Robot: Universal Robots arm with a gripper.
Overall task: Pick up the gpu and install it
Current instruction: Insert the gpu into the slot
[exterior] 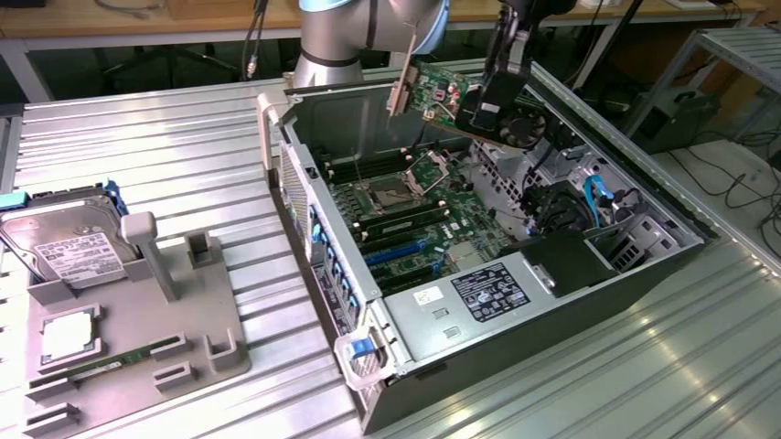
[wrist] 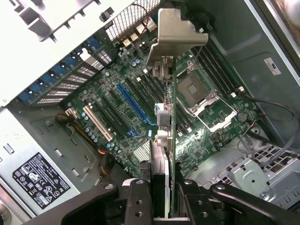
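The gpu is a green card with a black fan and a silver end bracket. It hangs in the air above the open computer case, over the far end of the motherboard. My gripper is shut on the card's fan end. In the wrist view I look along the card's edge, with the black fingers pressed on both sides and the bracket at the far end. Below it lie the motherboard's blue slot and the CPU socket.
A grey fixture tray stands at the exterior view's left, holding a hard drive, a memory stick and a CPU chip. The case walls, cables and the drive cage surround the motherboard. The arm's base rises behind the case.
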